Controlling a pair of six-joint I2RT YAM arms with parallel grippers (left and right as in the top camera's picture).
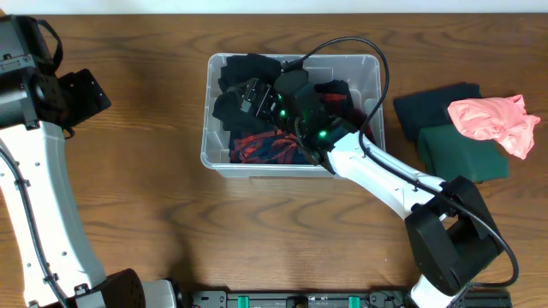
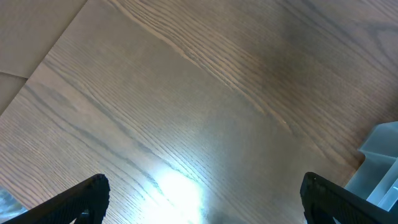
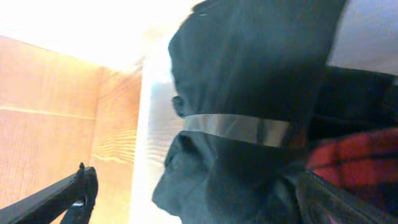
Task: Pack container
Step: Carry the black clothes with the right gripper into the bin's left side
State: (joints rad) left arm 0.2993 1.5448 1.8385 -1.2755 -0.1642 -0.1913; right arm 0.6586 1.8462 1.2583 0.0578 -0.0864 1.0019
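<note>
The clear plastic container [image 1: 208, 120] stands in the middle of the table. It holds dark clothes [image 1: 248, 70] and a red plaid garment [image 1: 261, 147]. My right gripper [image 1: 250, 92] is down inside the container over the dark clothes, with its fingers spread wide. In the right wrist view its fingers [image 3: 208, 196] straddle a black garment [image 3: 249, 81] beside the container's wall [image 3: 152, 124], and the red plaid [image 3: 354, 155] shows at the right. My left gripper [image 1: 86, 92] is open and empty over bare wood left of the container [image 2: 380, 163], as the left wrist view [image 2: 205, 199] shows.
Right of the container lie a folded dark navy cloth [image 1: 431, 104], a folded dark green cloth [image 1: 458, 152] and a crumpled pink cloth [image 1: 495, 121] on top of them. The right arm's cable arches over the container's back right corner [image 1: 360, 47].
</note>
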